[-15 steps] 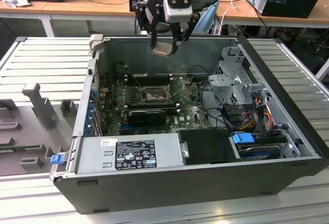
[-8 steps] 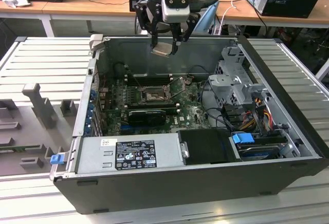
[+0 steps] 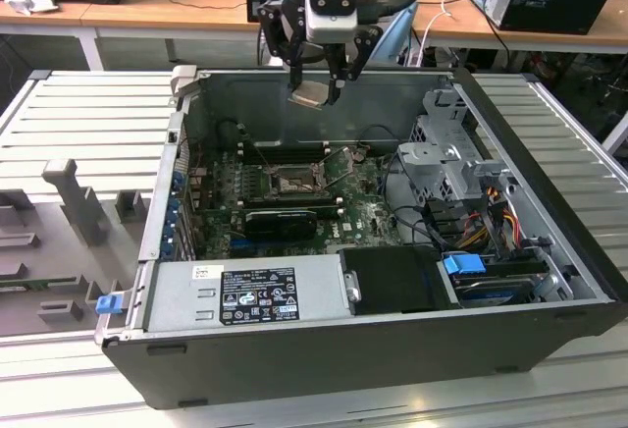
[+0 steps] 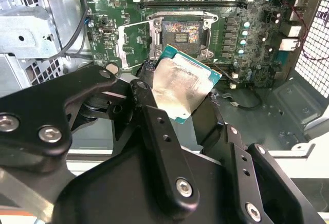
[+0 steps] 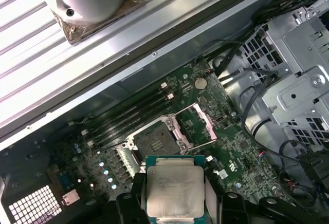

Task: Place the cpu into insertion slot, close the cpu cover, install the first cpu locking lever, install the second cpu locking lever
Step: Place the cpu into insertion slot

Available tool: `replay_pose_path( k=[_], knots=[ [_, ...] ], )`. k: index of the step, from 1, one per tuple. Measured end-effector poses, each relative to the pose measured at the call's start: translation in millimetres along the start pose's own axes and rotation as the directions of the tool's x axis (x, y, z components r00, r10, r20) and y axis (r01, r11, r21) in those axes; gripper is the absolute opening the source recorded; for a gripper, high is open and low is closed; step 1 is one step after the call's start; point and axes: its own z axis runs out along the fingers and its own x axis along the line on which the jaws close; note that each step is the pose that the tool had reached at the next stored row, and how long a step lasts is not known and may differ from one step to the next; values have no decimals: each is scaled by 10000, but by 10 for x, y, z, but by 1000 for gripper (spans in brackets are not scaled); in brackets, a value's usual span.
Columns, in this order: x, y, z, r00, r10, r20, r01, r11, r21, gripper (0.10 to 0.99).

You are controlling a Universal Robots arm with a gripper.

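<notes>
One cpu [image 5: 175,190], opposite edges in gripper [image 3: 319,82], well above open insertion slot [image 5: 154,141].

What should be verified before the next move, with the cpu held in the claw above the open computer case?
1. Grip: the claw clamps the cpu by two opposite edges. Ok.
2. The insertion slot is bare, with nothing lying in it. Ok.
3. The cpu cover is swung open beside the slot. Ok.
4. Cpu squared to the slot: in both wrist views its edges sit turned against the slot's edges. Not ok.
5. Cpu over the slot: in the exterior view it hangs high, near the far wall of the computer case, not above the slot. Not ok.
6. Cpu corner orientation against the slot: cannot tell.
</notes>
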Motion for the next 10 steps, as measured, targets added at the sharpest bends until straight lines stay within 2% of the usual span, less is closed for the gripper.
replay_pose_path(
  k=[10],
  knots=[
    [0, 0, 0, 9982, 601, 53, -601, 9982, -14, 541]
  ],
)
